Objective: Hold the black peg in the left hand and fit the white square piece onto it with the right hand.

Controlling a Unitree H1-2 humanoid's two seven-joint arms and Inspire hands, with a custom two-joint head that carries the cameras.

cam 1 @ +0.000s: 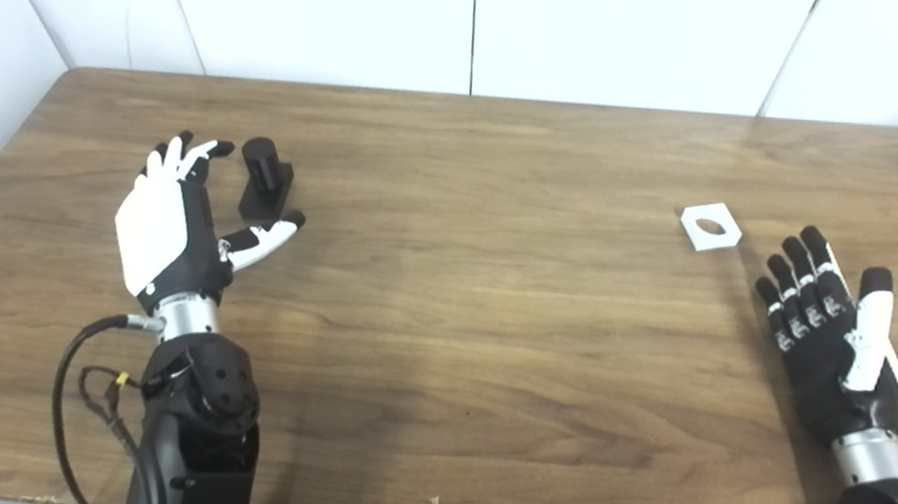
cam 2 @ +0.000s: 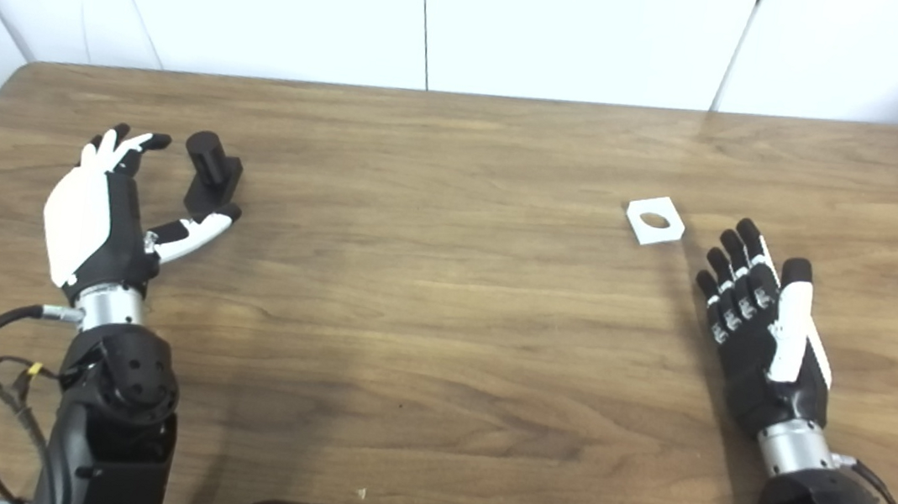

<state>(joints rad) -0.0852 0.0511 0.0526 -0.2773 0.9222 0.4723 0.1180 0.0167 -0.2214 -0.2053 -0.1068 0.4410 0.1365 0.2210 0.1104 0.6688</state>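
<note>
Progress: honestly you're at square one here, nothing is picked up and nothing is fitted yet.
Peg [cam 1: 266, 176]: black, standing on the table on its blocky base, far left side. It sits right in the gap between your left hand's fingers and thumb, but I can't tell if anything is actually touching it.
Left hand [cam 1: 177, 225]: fingers spread, holding nothing, cupped around the peg like it's lined up for the grab.
Square [cam 1: 711, 226]: white, with a round hole, lying flat on the right side, well apart from the peg.
Right hand [cam 1: 828, 337]: fingers loose and spread, empty, just beside the square on the near side, not touching it.
Left to do: close the left hand on the peg and lift it, grab the square with the right, bring the two together and line the hole up over the peg. I'd guess pinching that thin flat square off the table is the fiddly part.
Table [cam 1: 474, 331]: brown wood grain, dark robot body edge at the bottom.
Room: plain white wall panels behind and to the left, nothing else around.
</note>
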